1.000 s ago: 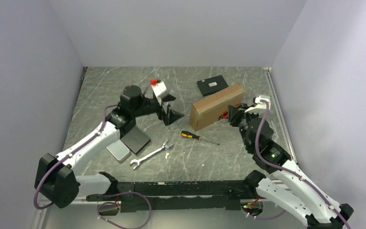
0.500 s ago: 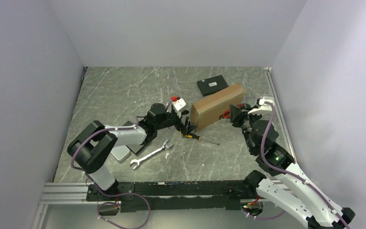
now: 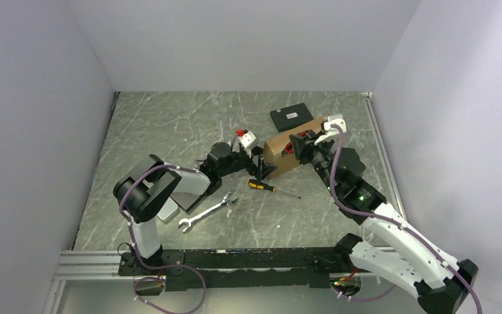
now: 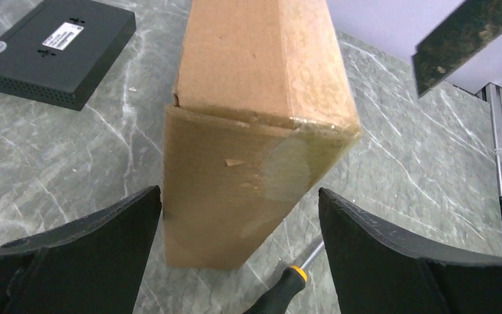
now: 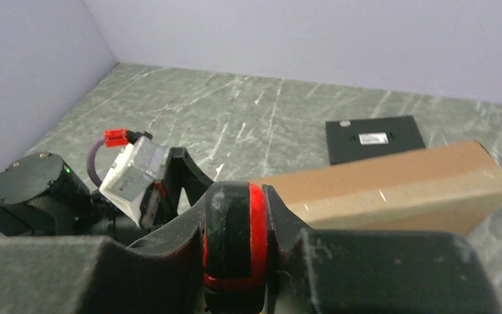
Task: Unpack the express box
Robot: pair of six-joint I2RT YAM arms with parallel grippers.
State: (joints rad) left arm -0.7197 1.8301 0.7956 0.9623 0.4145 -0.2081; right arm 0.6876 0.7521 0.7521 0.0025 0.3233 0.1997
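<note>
Express box: the express box (image 3: 301, 147) lies shut on the tabletop (image 3: 157, 124), right of centre, with the small black box (image 3: 291, 118) just behind it.
Left gripper: the left gripper (image 3: 259, 165) is spread wide at the box's near-left end and holds nothing.
Right gripper: the right gripper (image 3: 293, 145) is clenched on a red-and-black object (image 5: 235, 245) that I can't identify, and sits above the box's top.
Only the left wrist camera shows me: the fingers (image 4: 72, 261) stand on either side of the box's end face with a gap on each side. Clear tape runs over that end flap, and the screwdriver (image 4: 281, 294) handle lies just below the box.
Only the right wrist camera shows me: the object is wedged between the two black fingers, and the box's long side stretches away behind it.
Only the top camera shows me: the wrench (image 3: 206, 212) lies well apart from the box, towards the arm bases.
Change over the last second: my left arm has come down and a little across to the box's end. My right gripper has come from beside the box's right end to over its top. The box itself hasn't shifted.
</note>
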